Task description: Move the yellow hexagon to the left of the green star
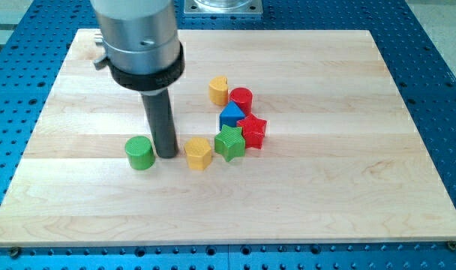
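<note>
The yellow hexagon point(199, 153) lies near the board's middle, just left of the green star point(229, 142), close to it or touching. My tip point(166, 154) rests on the board between the green cylinder point(139, 153) on its left and the yellow hexagon on its right, a small gap from each.
A cluster sits mostly behind the star: a red star point(253, 131), a blue block point(232, 115), a red cylinder point(241, 98) and a yellow block point(218, 89). The wooden board point(348, 165) lies on a blue perforated table.
</note>
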Tool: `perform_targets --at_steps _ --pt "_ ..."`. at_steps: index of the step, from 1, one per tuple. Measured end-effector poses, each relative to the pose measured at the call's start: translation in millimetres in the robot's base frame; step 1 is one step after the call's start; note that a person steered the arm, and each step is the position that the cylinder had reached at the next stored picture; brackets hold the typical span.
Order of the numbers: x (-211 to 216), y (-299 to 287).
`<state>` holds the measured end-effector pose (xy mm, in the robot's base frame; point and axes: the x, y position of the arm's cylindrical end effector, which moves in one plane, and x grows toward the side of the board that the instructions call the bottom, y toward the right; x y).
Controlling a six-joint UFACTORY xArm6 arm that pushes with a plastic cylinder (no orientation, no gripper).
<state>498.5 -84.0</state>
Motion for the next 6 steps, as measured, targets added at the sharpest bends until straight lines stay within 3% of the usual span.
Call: perform_targets --at_steps 1,2,3,4,5,6 --pt "71.5 8.9" --pt "30.3 67.6" --pt "9.2 38.0" --pt "50.7 41.7" --pt "18.3 126.3" --pt "-24.5 161.4"
